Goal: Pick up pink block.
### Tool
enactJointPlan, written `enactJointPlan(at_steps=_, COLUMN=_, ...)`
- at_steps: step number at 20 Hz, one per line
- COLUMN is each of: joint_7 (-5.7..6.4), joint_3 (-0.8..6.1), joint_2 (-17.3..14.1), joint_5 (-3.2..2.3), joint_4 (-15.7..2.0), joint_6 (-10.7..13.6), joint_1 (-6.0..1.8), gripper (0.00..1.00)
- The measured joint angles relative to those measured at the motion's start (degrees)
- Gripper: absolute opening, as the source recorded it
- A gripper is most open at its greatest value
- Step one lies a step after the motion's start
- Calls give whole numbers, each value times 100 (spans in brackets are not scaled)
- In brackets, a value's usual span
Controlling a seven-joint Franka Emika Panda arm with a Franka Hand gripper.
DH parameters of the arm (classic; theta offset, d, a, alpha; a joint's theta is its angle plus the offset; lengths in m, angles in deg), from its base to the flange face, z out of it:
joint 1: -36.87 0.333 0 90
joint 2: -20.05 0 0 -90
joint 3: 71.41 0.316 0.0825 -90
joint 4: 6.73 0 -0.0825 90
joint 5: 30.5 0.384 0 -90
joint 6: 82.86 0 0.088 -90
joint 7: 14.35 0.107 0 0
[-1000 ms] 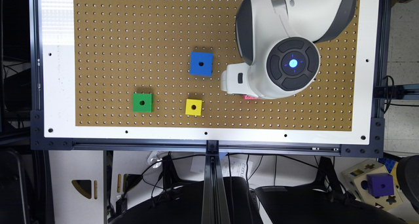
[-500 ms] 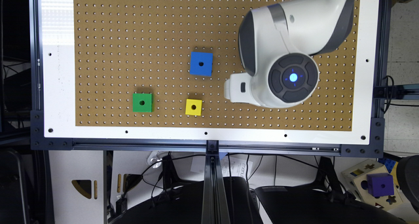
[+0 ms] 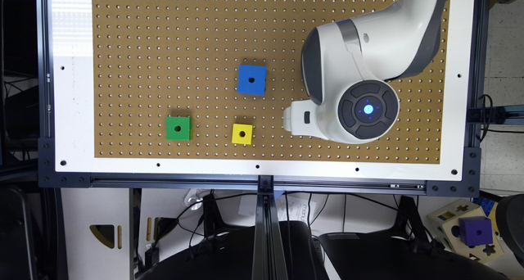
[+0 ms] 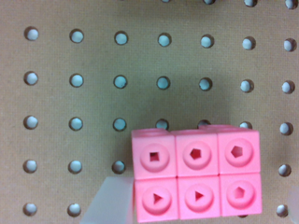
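Note:
The pink block point(image 4: 196, 175) lies flat on the brown pegboard point(image 4: 70, 56), close under the wrist camera, its 2x3 holes facing up. One pale, blurred finger point(image 4: 110, 203) stands right beside one short end of the block; the other finger shows a little beyond the other end. In the exterior view the gripper point(image 3: 303, 118) is the white part at the arm's end, over the board's near right area, and the arm hides the pink block there. The gripper is open.
A blue cube point(image 3: 251, 80), a yellow cube point(image 3: 242, 134) and a green cube point(image 3: 178, 128) sit on the pegboard toward the exterior view's left of the arm. The board's white border point(image 3: 73, 108) and dark frame rail run along its edges.
The arm has shifted toward the board's near edge. A sliver of pink that showed at the wrist's lower edge earlier is now covered by the arm.

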Motion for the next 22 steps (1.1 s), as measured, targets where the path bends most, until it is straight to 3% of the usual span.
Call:
enactJointPlan(at_steps=12, joint_7=5, joint_3=-1, joint_2=-87, joint_5=-4, joint_4=-13, joint_6=-18, joint_1=10, gripper=100)
enactJointPlan(at_steps=13, joint_7=4, joint_3=-7, joint_2=-82, joint_5=-4, joint_4=-13, joint_6=-10, joint_1=10, gripper=0)
enactJointPlan(at_steps=22, joint_7=9, joint_3=-12, joint_2=-80, joint_5=-4, joint_4=-12, joint_6=1, joint_1=4, gripper=0)
